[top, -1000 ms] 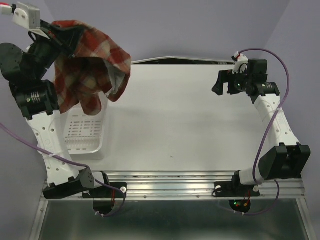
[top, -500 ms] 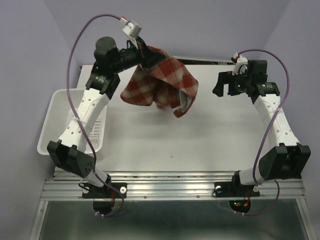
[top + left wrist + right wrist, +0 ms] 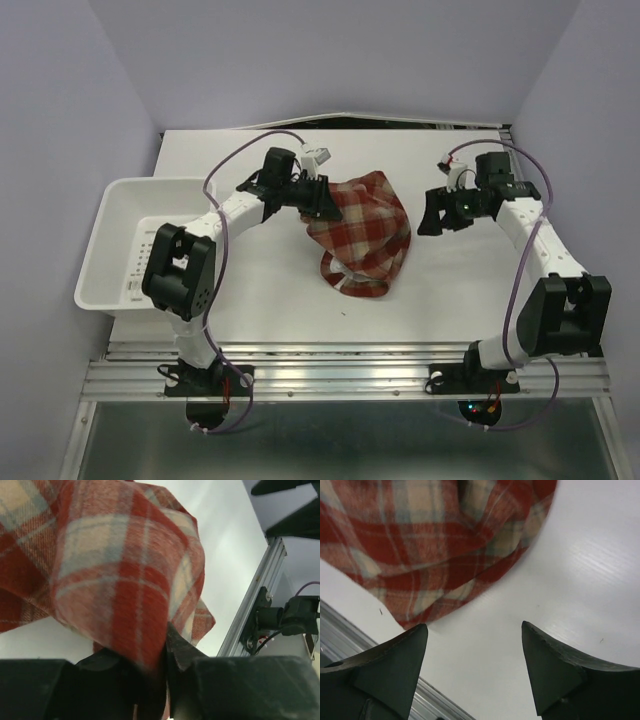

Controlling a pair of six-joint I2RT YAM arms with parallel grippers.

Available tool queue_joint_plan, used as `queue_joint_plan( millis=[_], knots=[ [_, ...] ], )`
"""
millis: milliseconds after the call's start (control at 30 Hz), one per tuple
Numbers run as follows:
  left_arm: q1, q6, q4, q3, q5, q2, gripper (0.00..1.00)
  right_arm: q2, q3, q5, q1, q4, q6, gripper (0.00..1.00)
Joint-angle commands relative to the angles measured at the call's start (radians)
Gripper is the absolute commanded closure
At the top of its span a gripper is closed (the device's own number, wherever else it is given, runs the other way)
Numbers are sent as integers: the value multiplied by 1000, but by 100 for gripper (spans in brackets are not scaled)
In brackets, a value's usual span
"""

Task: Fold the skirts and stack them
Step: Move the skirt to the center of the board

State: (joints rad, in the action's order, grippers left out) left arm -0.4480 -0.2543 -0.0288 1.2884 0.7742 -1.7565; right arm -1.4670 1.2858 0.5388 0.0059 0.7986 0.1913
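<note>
A red, maroon and cream plaid skirt (image 3: pixel 365 235) lies bunched on the white table (image 3: pixel 460 290), near the middle. My left gripper (image 3: pixel 318 198) is shut on its left upper edge; in the left wrist view the cloth (image 3: pixel 115 575) hangs pinched between the black fingers (image 3: pixel 182 652). My right gripper (image 3: pixel 432 215) is open and empty, just right of the skirt and apart from it. The right wrist view shows the skirt (image 3: pixel 430 545) beyond my spread fingertips (image 3: pixel 540 645).
A white perforated plastic basket (image 3: pixel 115 245) stands at the table's left edge, with nothing visible in it. The aluminium rail (image 3: pixel 350 365) runs along the near edge. Purple walls close the back and sides.
My left arm swung the skirt from above the basket rightward and down onto the table's middle. My right gripper moved down and slightly left, towards the skirt.
</note>
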Motion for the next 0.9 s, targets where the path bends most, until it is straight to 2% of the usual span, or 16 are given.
queue_joint_plan(
  millis=[0,67,133,167,200,333,400,500,533,567,600,700,867],
  knots=[
    [3,-5,30,51,25,6,65,86,-97,135,-9,37,180,21],
    [3,6,-40,121,16,-40,59,166,-166,132,-9,-8,268,21],
    [3,35,-77,188,1,-76,40,217,-196,138,-9,-15,382,21],
    [3,53,-120,210,-4,-86,37,271,-225,144,2,-19,422,21],
    [3,99,-147,233,-7,-93,27,299,-242,147,2,-24,497,21],
    [9,203,-279,298,-41,-80,26,408,-331,83,106,-103,716,24],
    [25,208,-280,261,-44,-49,25,441,-411,53,146,-151,874,25],
    [32,227,-293,226,-64,5,24,474,-482,20,236,-258,1009,26],
    [34,231,-296,221,-75,31,9,464,-500,16,262,-284,1081,26],
    [35,243,-298,206,-79,46,8,450,-499,18,287,-283,1106,26],
    [40,248,-304,200,-93,73,1,432,-491,18,343,-257,1167,26],
    [54,248,-306,163,-110,109,1,364,-474,-3,445,-226,1244,25],
    [101,236,-270,75,-98,187,1,304,-526,-72,552,-322,1315,25]
  ],
)
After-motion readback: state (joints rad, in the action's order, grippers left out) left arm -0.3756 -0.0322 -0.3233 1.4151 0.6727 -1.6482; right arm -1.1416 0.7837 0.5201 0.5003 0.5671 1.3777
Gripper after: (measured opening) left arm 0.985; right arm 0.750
